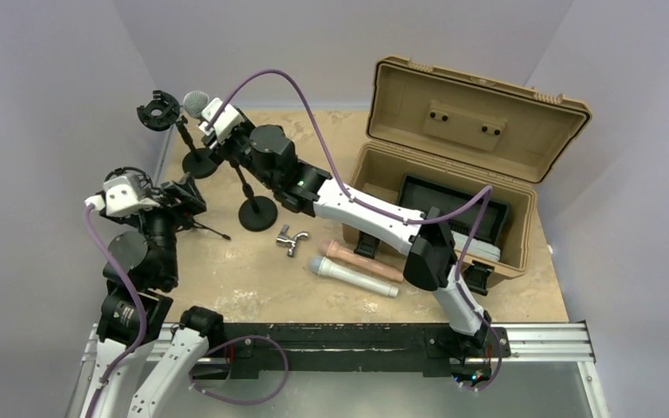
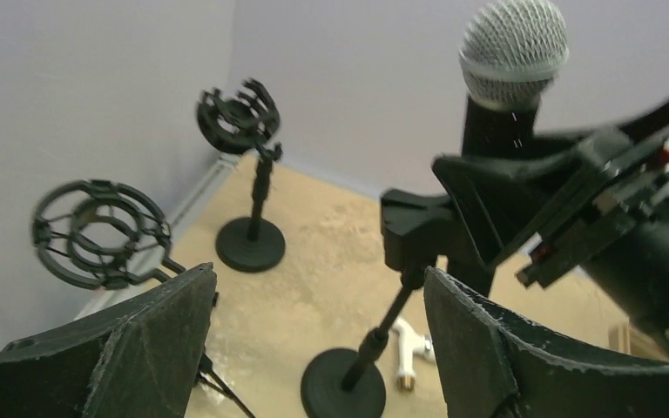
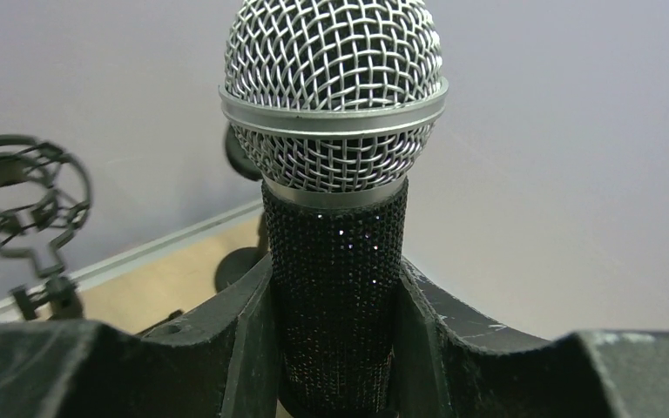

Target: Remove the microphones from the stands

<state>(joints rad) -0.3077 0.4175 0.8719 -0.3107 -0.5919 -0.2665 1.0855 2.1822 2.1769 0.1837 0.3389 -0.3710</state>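
The right gripper [image 3: 335,366] has its jaws clamped on the black glittered body of the microphone [image 3: 335,113], one finger on each side just below the mesh head. The microphone sits in the clip of the stand [image 2: 340,387], head up and leaning toward the back wall.

The best lift, as I judge it, follows the line of the body, sliding it up and out of the clip. A sideways pull would likely tip the light round base. The left gripper [image 2: 318,348], jaws wide apart and holding nothing, hovers near the stand's pole and could pinch it to steady the stand. How tightly the clip holds the lower body is hidden behind the fingers, so a slow start seems wise.

The table [image 1: 253,287] is sandy tan, boxed in by pale grey walls. On it are an open tan case [image 1: 453,165], a white microphone [image 1: 353,276] lying flat, and an empty shock mount [image 2: 238,116] on its own stand near the corner
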